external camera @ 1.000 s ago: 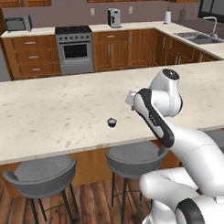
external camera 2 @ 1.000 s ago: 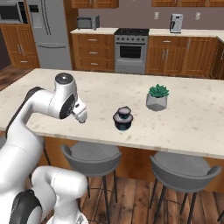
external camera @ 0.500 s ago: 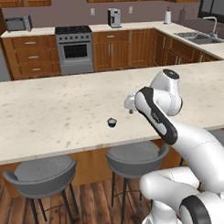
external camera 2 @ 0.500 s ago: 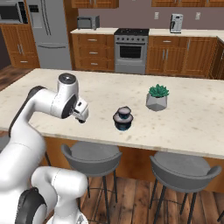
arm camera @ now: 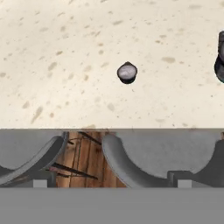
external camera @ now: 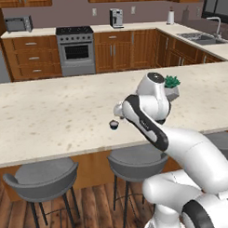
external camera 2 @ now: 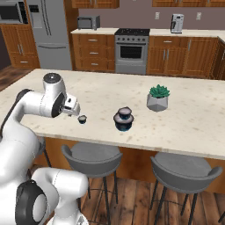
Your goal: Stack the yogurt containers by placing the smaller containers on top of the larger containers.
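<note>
standing alone on the counter (external camera 2: 184, 118), the tiniest cup (external camera 2: 81, 118) looks light, rigid and tippable, best pinched across its sidewalls; gripper (external camera 2: 71, 107) state indiscernible.

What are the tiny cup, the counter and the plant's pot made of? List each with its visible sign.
Tiny cup: likely plastic with a foil-like lid, going by its dark matte body and pale top.
Counter: looks like polished stone, cream with brown speckles; could be laminate.
Plant's pot: seems concrete or ceramic, grey, faceted and matte.
</note>
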